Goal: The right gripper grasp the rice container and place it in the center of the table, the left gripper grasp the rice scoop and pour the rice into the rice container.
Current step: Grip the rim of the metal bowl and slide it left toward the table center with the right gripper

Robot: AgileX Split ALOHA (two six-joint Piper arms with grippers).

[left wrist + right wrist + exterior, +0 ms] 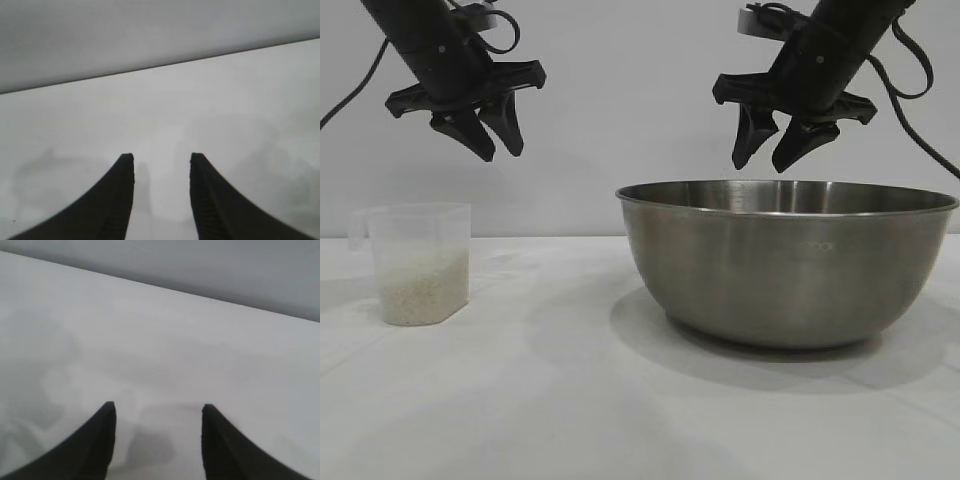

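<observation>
Brushed steel, clear plastic, matt white cloth

The rice container (787, 262) is brushed stainless steel with a dull sheen and a brighter rolled rim; the rice scoop (418, 262) is translucent, smooth plastic holding grainy white rice (423, 290); the table (560, 400) wears plain matt cloth; both grippers' fingers (210, 210) look matt black, faintly ribbed.

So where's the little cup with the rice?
In the exterior view, the rice scoop stands upright at the table's left side, below the left gripper, well apart from the steel bowl.
</observation>
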